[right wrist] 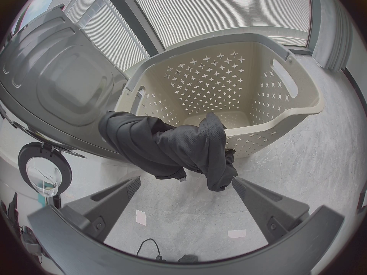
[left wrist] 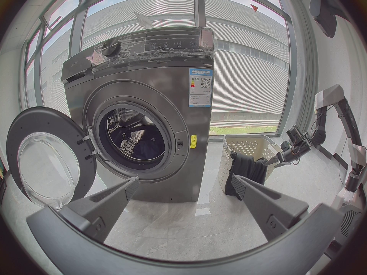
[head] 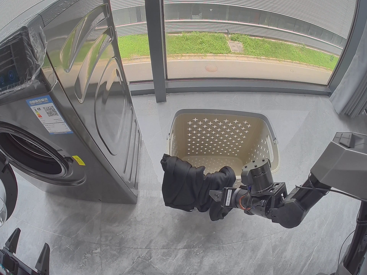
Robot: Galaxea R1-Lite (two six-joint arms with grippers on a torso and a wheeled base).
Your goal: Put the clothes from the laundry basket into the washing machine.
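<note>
A black garment hangs over the near rim of the cream laundry basket, mostly outside it. My right gripper sits low on the robot's right, just short of the cloth. In the right wrist view this gripper is open, and the garment lies just past its fingertips over the basket's rim. My left gripper is open and holds nothing; it faces the washing machine's drum opening. Something dark lies inside the drum. The round door stands swung open.
The grey washing machine fills the left, with its door at the frame's edge. A glass wall and window frame stand behind the basket. A curtain hangs at the far right. Bare grey floor lies between machine and basket.
</note>
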